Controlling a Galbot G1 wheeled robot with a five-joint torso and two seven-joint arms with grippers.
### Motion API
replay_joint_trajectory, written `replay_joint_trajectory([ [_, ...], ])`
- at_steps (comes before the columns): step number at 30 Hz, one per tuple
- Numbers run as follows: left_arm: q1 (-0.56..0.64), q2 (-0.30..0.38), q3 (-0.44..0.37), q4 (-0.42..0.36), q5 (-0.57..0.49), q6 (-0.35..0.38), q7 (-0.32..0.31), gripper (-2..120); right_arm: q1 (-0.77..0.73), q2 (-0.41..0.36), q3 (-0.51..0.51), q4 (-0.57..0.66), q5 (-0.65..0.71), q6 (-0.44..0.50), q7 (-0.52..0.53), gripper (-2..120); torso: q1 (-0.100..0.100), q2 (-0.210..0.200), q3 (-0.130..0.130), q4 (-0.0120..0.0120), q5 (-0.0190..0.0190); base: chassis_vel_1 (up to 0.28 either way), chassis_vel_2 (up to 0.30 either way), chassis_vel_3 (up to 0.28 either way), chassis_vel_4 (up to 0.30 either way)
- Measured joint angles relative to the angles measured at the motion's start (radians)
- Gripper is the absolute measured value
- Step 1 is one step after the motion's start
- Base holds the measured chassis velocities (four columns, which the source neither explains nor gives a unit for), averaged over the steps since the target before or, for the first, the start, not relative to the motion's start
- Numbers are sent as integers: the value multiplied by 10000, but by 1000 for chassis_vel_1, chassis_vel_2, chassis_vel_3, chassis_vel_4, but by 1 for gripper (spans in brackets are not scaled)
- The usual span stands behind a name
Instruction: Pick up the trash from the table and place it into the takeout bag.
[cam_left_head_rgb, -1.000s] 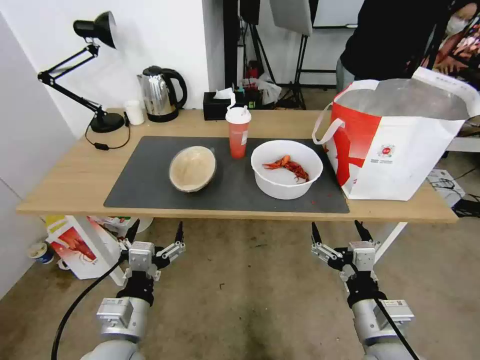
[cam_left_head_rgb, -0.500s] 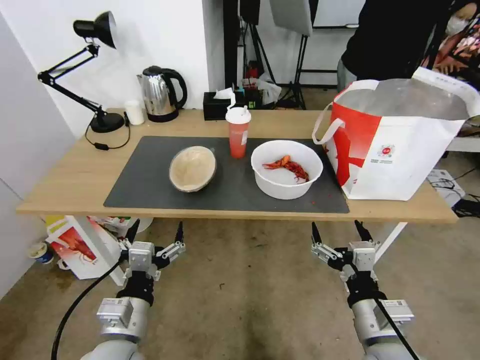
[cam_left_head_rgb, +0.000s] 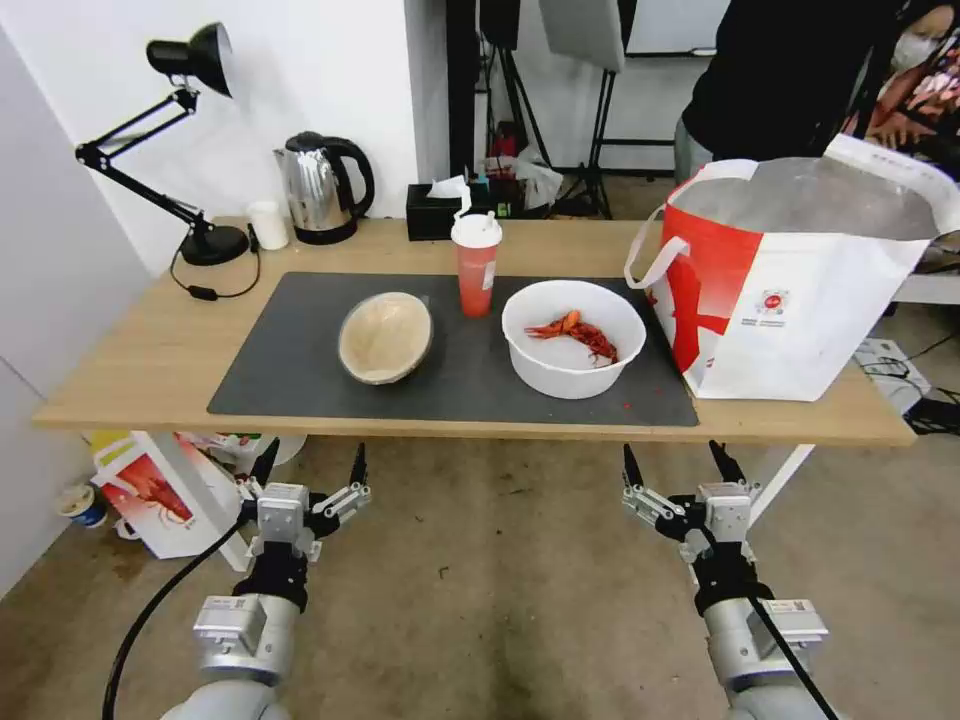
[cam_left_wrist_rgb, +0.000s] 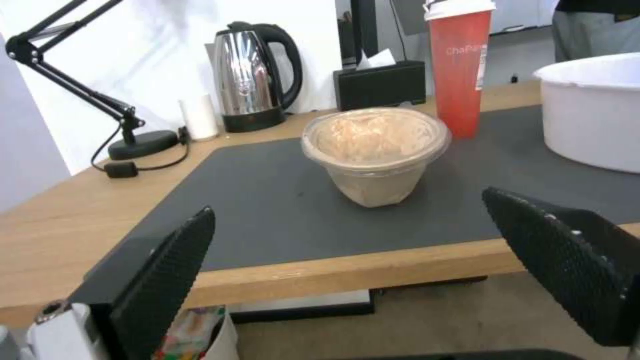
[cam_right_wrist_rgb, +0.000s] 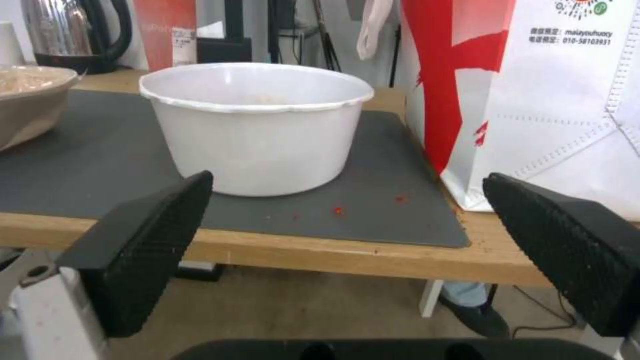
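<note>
Light-wood table (cam_left_head_rgb: 130, 370) sits ahead of both my grippers, trash untouched on its mat. My left gripper (cam_left_head_rgb: 310, 462) and right gripper (cam_left_head_rgb: 677, 458) hover low before its edge, fingers spread wide, pointing forward. White bowl (cam_left_head_rgb: 573, 338) is beyond my right one, takeout bag (cam_left_head_rgb: 800, 290) further right.

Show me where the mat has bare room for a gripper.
Free: dark mat left of the beige bowl, and the strip before both bowls. Crowded: red cup and white bowl sit close, takeout bag just right.
</note>
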Motion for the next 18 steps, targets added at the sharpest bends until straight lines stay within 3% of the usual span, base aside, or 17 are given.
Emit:
replay_joint_trajectory([
  [18,0,0,0,0,0,0,0,100,0,0,0,-1,0,0,0,100,0,0,0,0,0,0,0,0,0],
])
